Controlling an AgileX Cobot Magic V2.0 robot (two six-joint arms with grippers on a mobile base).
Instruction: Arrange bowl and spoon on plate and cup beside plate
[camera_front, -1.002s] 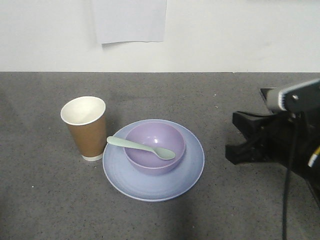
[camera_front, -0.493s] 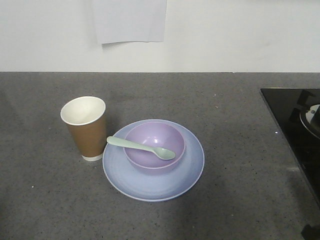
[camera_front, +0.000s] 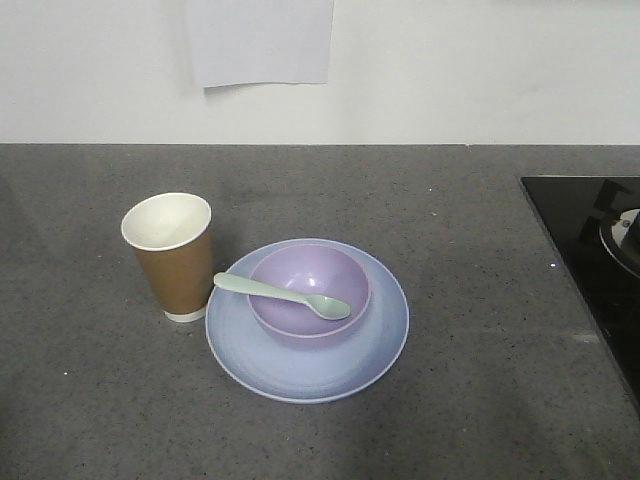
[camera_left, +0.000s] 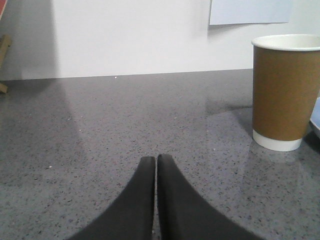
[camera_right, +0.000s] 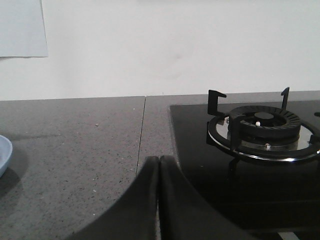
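Front view: my right arm, over the counter a second ago, is gone from frame. Bowl (camera_front: 309, 293) sits on plate (camera_front: 306, 320), spoon (camera_front: 281, 295) lies across bowl, cup (camera_front: 170, 256) just beside plate. Left gripper (camera_left: 156, 161) and right gripper (camera_right: 159, 161) both closed, empty. Task looks complete.

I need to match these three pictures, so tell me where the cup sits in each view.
Front view: the cup stands left of centre, just left of the plate.
Left wrist view: the cup stands at the right edge, upright on the counter.
Right wrist view: no cup; only a sliver of the plate at the left edge.
Shared landmark: the paper sheet on the wall behind.
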